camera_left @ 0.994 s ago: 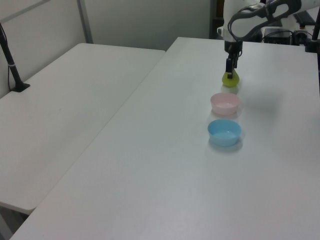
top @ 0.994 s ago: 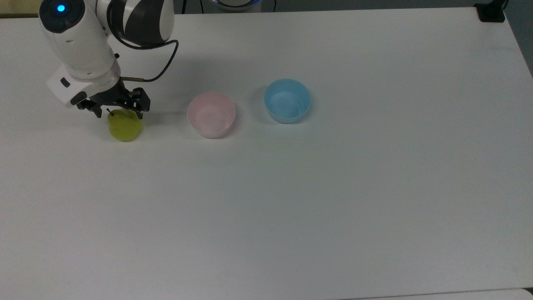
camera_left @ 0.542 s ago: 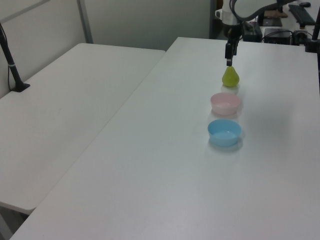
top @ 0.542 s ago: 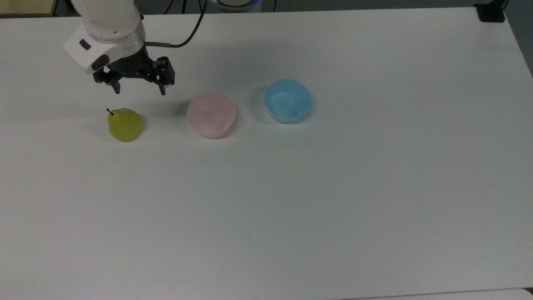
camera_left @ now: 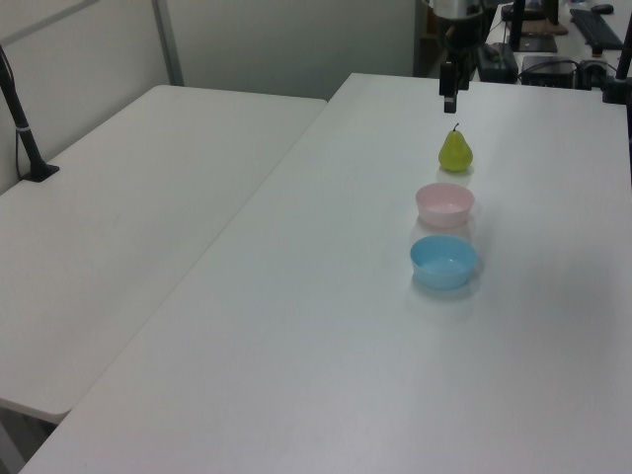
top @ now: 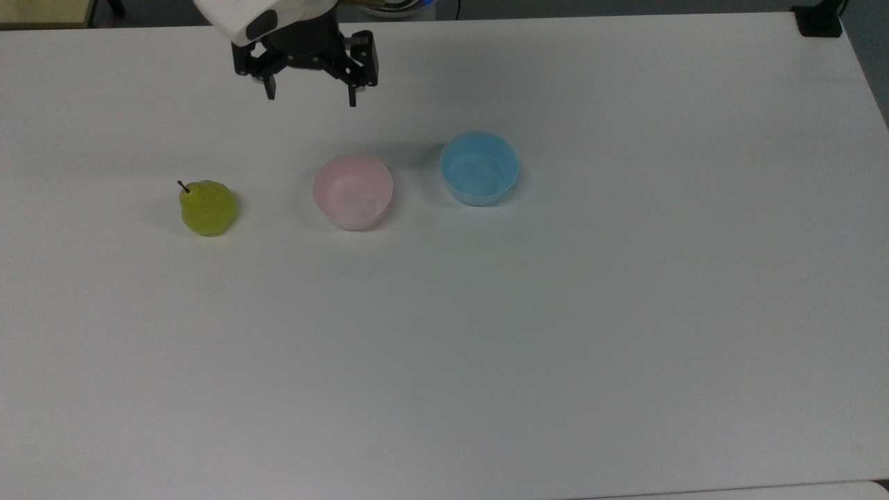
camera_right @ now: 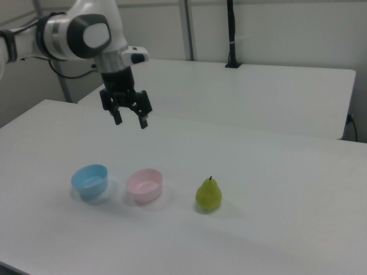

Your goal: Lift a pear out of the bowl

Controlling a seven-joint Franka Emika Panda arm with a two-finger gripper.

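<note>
One pear stands upright on the table, stem up, apart from the pink bowl, which holds nothing; a blue bowl sits just beyond, so two bowls in all. The pear looks light, firm and smooth-skinned, likely to slip or roll, so a grip across its wide lower body seems safest, not the narrow neck. The end effector hangs empty above the table, fingers spread wide.
</note>
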